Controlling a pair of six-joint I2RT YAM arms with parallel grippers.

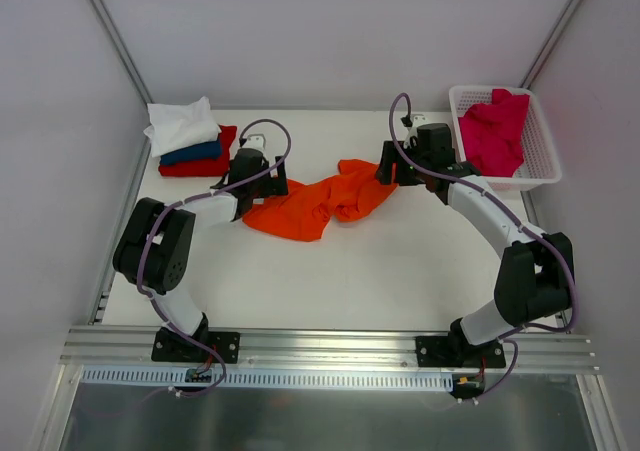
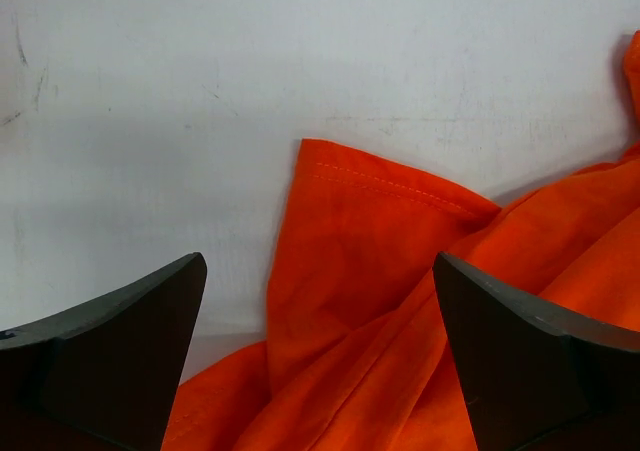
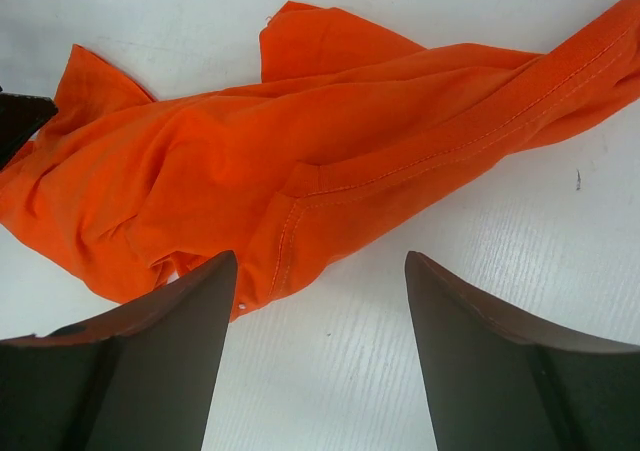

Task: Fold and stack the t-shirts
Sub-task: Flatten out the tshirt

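Closest to the top camera, the rail (image 1: 330, 346) is carrying both arm bases at the table's (image 1: 350, 281) near edge. At far left, toward the back, three folded shirts are lying in a stack: a white shirt (image 1: 180, 123) is resting on a blue shirt (image 1: 192, 152), which is sitting on a red shirt (image 1: 195, 167). Just right of the stack, the left gripper (image 1: 266, 181) (image 2: 320, 261) is hanging over the left end of the orange shirt (image 1: 320, 203) (image 2: 400, 301) (image 3: 250, 171), its jaws standing wide apart and gripping nothing; a hemmed corner of orange cloth is showing between its fingers (image 2: 130, 331) against bare table. That shirt is lying crumpled in a loose band across the middle of the table, running from one gripper to the other. At its right end the right gripper (image 1: 388, 171) (image 3: 320, 256) is pointing down with jaws parted, holding nothing, a stitched hem lying just beside its left finger. At far right, the basket (image 1: 542, 146) is holding a crimson shirt (image 1: 495, 131), which is spilling over the back rim.
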